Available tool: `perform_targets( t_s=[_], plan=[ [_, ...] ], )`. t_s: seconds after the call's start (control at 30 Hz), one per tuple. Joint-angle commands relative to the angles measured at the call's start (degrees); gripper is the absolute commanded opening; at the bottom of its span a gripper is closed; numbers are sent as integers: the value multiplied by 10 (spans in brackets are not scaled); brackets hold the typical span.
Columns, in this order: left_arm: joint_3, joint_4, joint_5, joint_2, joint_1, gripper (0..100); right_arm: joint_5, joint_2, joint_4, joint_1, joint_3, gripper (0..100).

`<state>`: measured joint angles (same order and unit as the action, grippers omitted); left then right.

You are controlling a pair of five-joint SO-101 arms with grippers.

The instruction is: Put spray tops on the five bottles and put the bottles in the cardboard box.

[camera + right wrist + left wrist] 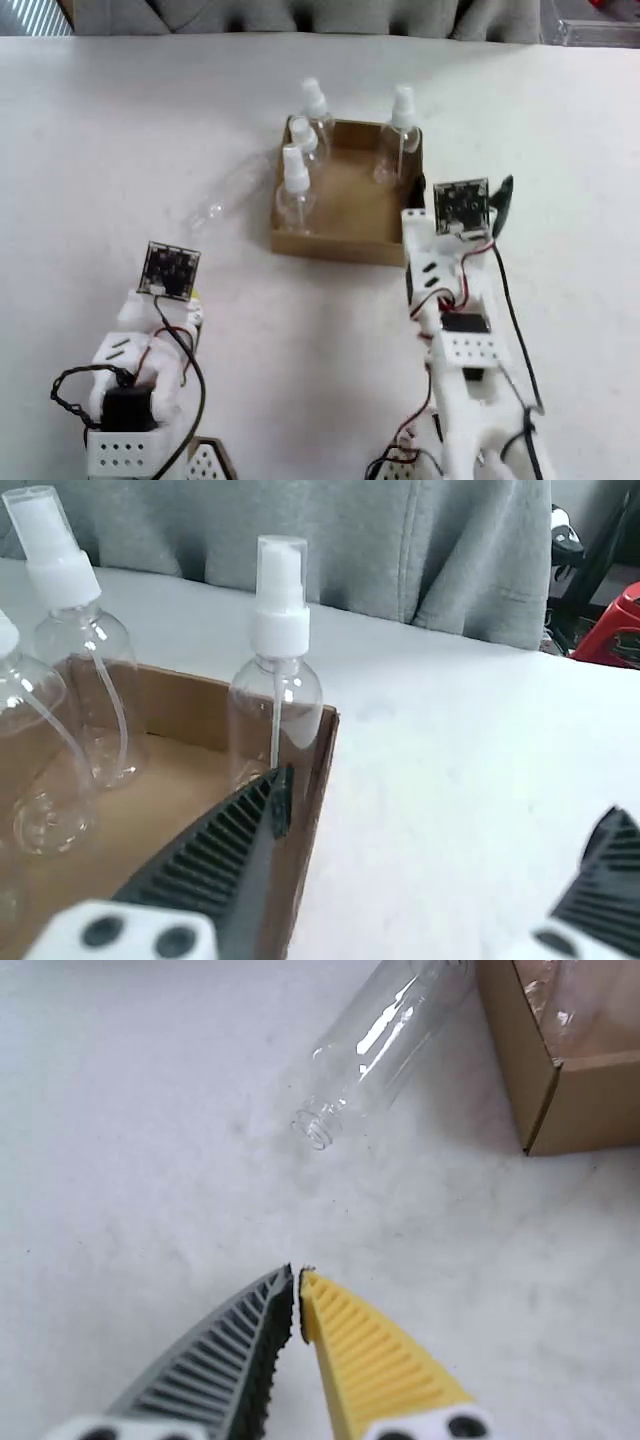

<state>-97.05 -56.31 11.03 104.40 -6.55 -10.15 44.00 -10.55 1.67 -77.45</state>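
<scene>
A cardboard box (345, 243) stands mid-table and holds several clear bottles with white spray tops, among them one at its near-left corner (399, 135) (275, 695) and one at the far side (314, 108) (78, 645). One clear bottle without a top (226, 196) (375, 1045) lies on its side to the left of the box, neck toward my left arm (150, 330). My left gripper (298, 1282) is shut and empty, a short way from that neck. My right gripper (440, 830) is open at the box's right wall (315, 780), one finger (235, 845) over the box, the other outside it.
The white table (120, 130) spreads wide to the left and right of the box. The right arm (465, 330) stands just in front of the box's right corner. Cables hang at both arm bases.
</scene>
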Motion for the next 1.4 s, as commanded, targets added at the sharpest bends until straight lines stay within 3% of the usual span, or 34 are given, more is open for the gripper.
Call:
perform_targets(
  t_s=[0.0, 0.27, 0.43, 0.73, 1.0, 1.07, 1.27, 1.37],
  plan=[
    [1, 3, 4, 6, -5, 20, 5, 125, 111, -20, -12, 395],
    [1, 0, 4, 6, -5, 20, 6, 361, 436, -55, -25, 394],
    [1, -1, 4, 6, -5, 20, 6, 463, 541, -83, -40, 394],
    [1, -2, 4, 6, -6, 20, 1, 594, 553, -134, -159, 393],
    [1, -2, 4, 6, -6, 20, 6, 588, 557, -175, -194, 390],
    [1, -2, 4, 6, -6, 20, 11, 585, 558, -190, -194, 348],
    [1, -3, 4, 6, -6, 20, 52, 588, 565, -205, -194, 85],
    [1, -3, 4, 6, -6, 20, 53, 588, 569, -215, -194, 42]
  ],
)
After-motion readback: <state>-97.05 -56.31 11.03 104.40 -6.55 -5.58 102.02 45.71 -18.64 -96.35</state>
